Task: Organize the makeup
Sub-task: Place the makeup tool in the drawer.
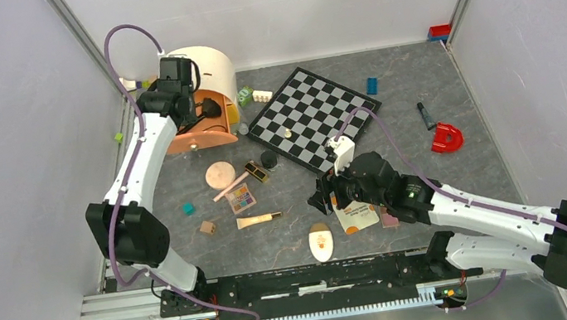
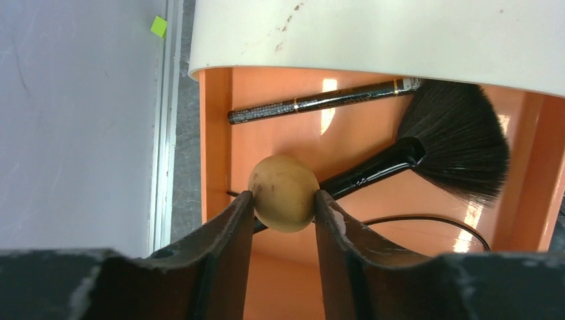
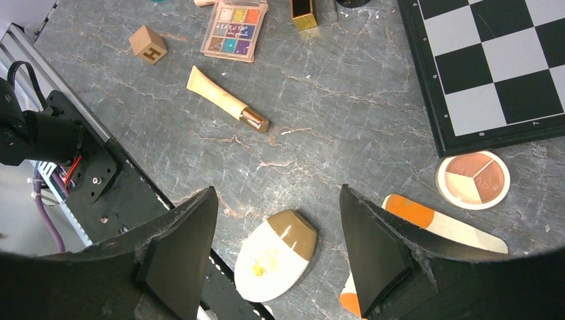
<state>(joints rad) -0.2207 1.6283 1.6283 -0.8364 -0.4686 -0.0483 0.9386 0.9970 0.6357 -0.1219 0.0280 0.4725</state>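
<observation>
In the left wrist view, my left gripper [image 2: 284, 201] is shut on a round beige sponge [image 2: 284, 193], fingertips touching both its sides. It hangs over the orange organiser [image 2: 280, 133], where a black fan brush [image 2: 453, 140] and a black pencil [image 2: 320, 102] lie. My right gripper [image 3: 276, 200] stands open above the cream oval [image 3: 276, 257], with the white-orange sachet [image 3: 440, 223] beside its right finger. The round blush palette [image 3: 474, 179], the eyeshadow palette [image 3: 234, 30] and a cream tube [image 3: 223, 99] lie on the table. The peach compact [image 1: 220, 174] lies left of centre.
The chessboard [image 1: 313, 114] lies at the back centre. A wooden letter cube [image 3: 148, 44], a teal cube [image 1: 188, 208], a blue brick [image 1: 372, 85] and a red horseshoe shape [image 1: 446, 138] are scattered about. The organiser's cream lid [image 1: 213, 69] arches over it at the back left.
</observation>
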